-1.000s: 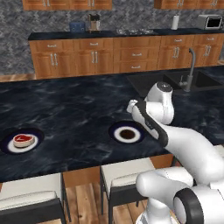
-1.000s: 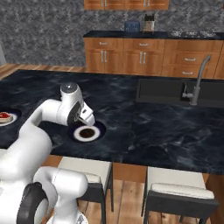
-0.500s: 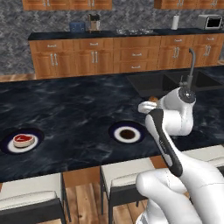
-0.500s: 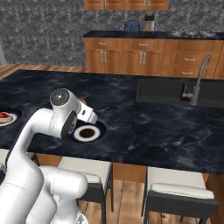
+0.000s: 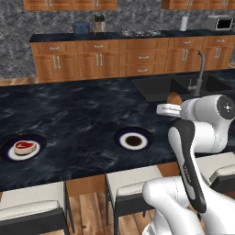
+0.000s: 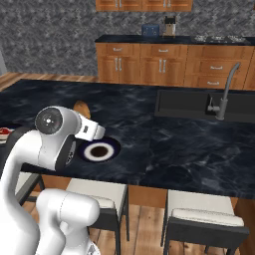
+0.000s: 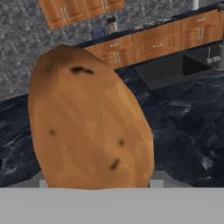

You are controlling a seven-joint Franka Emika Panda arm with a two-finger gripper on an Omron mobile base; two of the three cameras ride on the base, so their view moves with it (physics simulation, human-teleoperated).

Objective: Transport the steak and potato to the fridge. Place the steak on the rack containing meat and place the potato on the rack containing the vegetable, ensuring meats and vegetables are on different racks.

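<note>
— Where do we stand with the potato (image 7: 89, 120)?

— Our hand (image 5: 170, 103) is clamped on it, lifted clear of the surface (image 5: 78, 114). In the left base view the brown tip pokes out just above the wrist; up close it looms large in front of the hand camera.

— And the steak (image 5: 25, 147)?

— On its plate (image 5: 13, 153) at the left end of the surface, well apart from us. The middle plate (image 5: 133, 140) holds only a dark patch.

— So we're in the carry. How do we do it well?

— We'd judge it wise to keep the squeeze steady and hold the potato high while we turn — the tap (image 6: 222, 100) and sink (image 6: 185, 103) are close on that side. No fridge is in front of us, so the base likely has to drive; slow swings, no jolts, and we aim for the tomato's shelf.
</note>
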